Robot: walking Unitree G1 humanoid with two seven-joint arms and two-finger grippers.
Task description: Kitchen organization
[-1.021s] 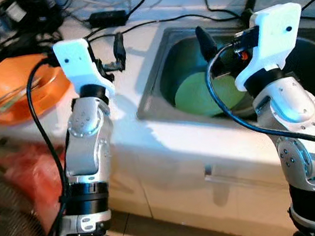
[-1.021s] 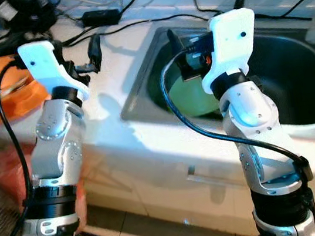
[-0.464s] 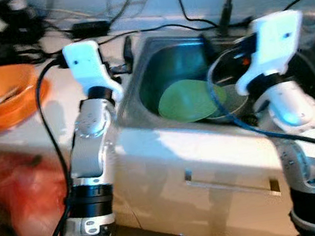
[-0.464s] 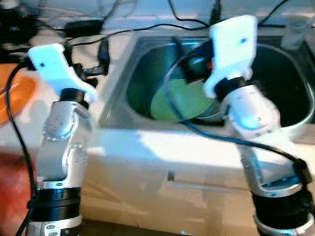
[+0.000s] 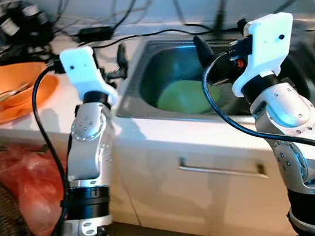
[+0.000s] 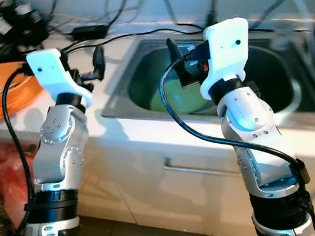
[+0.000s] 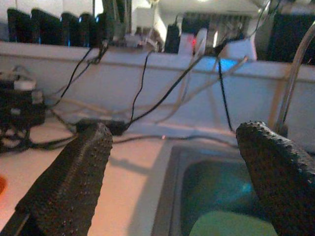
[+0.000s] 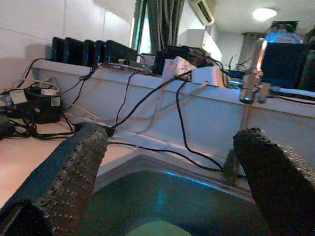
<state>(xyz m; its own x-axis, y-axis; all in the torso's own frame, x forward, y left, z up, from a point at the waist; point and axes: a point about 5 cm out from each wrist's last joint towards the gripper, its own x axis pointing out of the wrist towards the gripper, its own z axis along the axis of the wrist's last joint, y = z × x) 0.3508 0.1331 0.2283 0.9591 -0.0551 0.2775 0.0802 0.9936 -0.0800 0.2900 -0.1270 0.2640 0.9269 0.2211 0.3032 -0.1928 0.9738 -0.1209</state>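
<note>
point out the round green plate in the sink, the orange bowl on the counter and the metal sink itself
round green plate (image 5: 184, 97), left eye view, middle of its visible face
orange bowl (image 5: 12, 77), left eye view, its near wall
metal sink (image 5: 140, 79), left eye view, its left inner wall

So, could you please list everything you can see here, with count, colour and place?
Sink: one, steel, set in the white counter ahead of the robot.
Green plate: one, lying in the sink.
Orange bowl: one, on the counter at far left, resting on an orange plate.
Utensils: pale, count unclear, lying in the bowl.
Cables and adapters: several, black, along the back of the counter.
Faucet: one, metal, behind the sink.
Red plastic bag: one, below the counter at left.
Drawer handle: one, metal, on the cabinet front.
Left end effector: black fingers, open, over the counter beside the sink.
Right end effector: black fingers, open, above the sink.
</note>
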